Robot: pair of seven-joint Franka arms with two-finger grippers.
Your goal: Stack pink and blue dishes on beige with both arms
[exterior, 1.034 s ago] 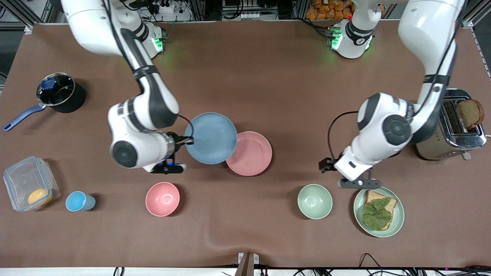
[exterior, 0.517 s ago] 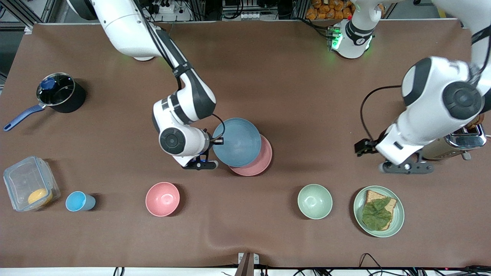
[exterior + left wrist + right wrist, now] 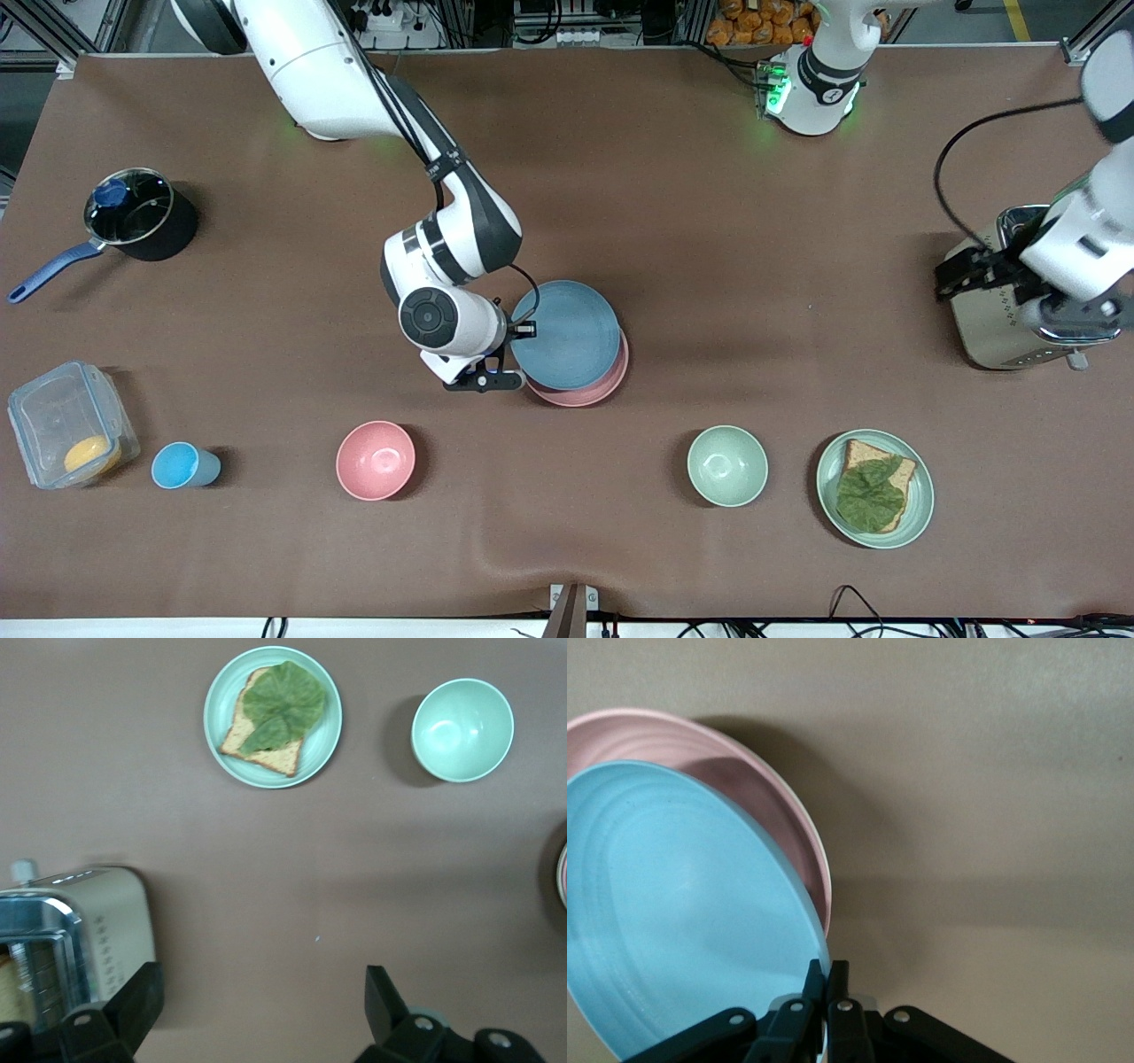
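Note:
My right gripper (image 3: pixel 523 330) is shut on the rim of the light blue plate (image 3: pixel 567 335), holding it tilted just over the pale pink plate (image 3: pixel 609 383). Only a crescent of the pink plate shows beneath it. In the right wrist view the fingers (image 3: pixel 827 967) pinch the blue plate (image 3: pixel 682 912) at its edge, with the pink plate (image 3: pixel 744 780) lying below. The beige plate is not visible in any view. My left gripper (image 3: pixel 1063 310) hangs high by the toaster and is open (image 3: pixel 263 992), with bare table between its fingers.
A toaster (image 3: pixel 983 328) stands at the left arm's end. Nearer the camera are a green plate with bread and lettuce (image 3: pixel 921 505), a green bowl (image 3: pixel 726 465), a pink bowl (image 3: pixel 375 459), a blue cup (image 3: pixel 182 465) and a clear container (image 3: pixel 66 434). A black pot (image 3: pixel 142 213) sits at the right arm's end.
The right arm carried the blue plate toward the left arm's end until it covers most of the pink plate. The left arm rose and withdrew from the green plate toward the toaster.

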